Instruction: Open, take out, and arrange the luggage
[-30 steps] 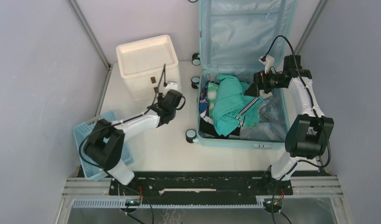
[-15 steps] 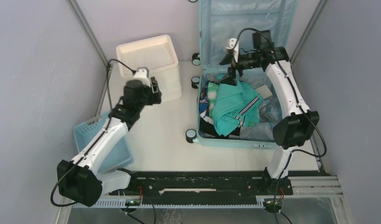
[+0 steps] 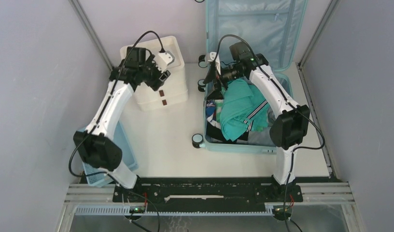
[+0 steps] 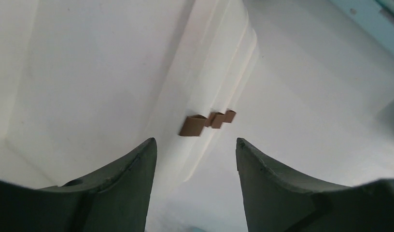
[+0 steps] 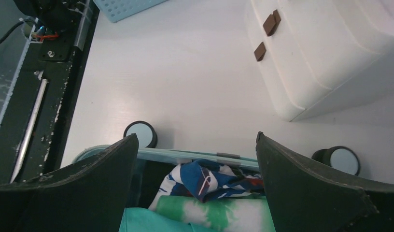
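The luggage (image 3: pixel 248 29) lies open on the table, its lid propped upright at the back and its base (image 3: pixel 287 84) full of clothes. A teal garment (image 3: pixel 241 108) lies on top. My right gripper (image 3: pixel 212 81) hovers open over the base's back left corner. In the right wrist view its wide jaws (image 5: pixel 197 145) hang above a blue, white and red patterned cloth (image 5: pixel 219 176) and a green-and-white cloth (image 5: pixel 224 208) just inside the luggage's rim (image 5: pixel 185 155). My left gripper (image 3: pixel 156 79) is open and empty over the white drawer unit (image 3: pixel 151 55), whose brown handles (image 4: pixel 207 123) show beyond the fingertips.
A blue lattice basket (image 3: pixel 129 157) sits at the near left, partly under the left arm. The luggage's wheels (image 5: pixel 142 133) stick out toward the drawer unit (image 5: pixel 330 58). Grey walls close in on both sides. Bare white tabletop (image 3: pixel 171 135) lies between the drawer unit and the luggage.
My left arm swung from mid-table up and back over the drawer unit, its jaws opening wider. My right arm swept left across the luggage to its back left corner, staying open.
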Motion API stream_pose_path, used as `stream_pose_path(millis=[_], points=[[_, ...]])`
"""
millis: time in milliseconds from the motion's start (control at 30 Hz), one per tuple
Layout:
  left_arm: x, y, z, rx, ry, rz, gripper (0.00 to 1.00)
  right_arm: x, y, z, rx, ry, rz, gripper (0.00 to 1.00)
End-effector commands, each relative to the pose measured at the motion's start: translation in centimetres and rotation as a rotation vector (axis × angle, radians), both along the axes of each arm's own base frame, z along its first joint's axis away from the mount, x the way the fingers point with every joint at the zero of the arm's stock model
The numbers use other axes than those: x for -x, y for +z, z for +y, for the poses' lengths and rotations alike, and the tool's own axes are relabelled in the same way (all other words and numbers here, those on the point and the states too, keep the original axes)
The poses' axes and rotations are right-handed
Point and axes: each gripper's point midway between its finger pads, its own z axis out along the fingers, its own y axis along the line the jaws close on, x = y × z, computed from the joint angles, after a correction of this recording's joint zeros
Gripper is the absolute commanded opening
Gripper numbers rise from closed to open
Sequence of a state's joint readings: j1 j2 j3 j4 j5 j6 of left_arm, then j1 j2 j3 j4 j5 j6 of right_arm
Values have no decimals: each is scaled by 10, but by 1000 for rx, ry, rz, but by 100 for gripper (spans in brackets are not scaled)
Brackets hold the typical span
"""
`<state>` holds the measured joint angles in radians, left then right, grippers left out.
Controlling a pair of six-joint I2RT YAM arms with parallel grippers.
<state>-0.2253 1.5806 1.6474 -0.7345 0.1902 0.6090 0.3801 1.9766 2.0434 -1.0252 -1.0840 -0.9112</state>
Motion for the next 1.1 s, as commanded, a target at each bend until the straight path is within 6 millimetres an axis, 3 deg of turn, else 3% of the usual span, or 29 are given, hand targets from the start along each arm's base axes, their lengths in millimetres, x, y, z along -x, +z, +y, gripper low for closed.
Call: stream_pose_path(millis=[0,233,367,500,567,700,967,1067], points=[[-16,19,10,-86,-141,-12,65,12,13,4,-42,12,22,99],[-26,-1,22,-125,-151,38,61,29,-8,16,-8,29,61,99],[-25,-20,25,-134,-156,107,48,31,-15,29,-3,16,78,97],[-27,-23,27,-135,-140,114,38,27,-23,45,0,-29,102,92],[-29,-23,30,-141,-123,110,23,23,-27,53,1,-62,119,88],[-29,-15,31,-126,-102,76,1,16,-27,69,-42,-106,115,85],[-30,25,16,48,-41,31,0,2,-23,108,-195,-185,36,74],[-31,40,17,117,14,37,0,-10,-32,126,-221,-262,17,71]])
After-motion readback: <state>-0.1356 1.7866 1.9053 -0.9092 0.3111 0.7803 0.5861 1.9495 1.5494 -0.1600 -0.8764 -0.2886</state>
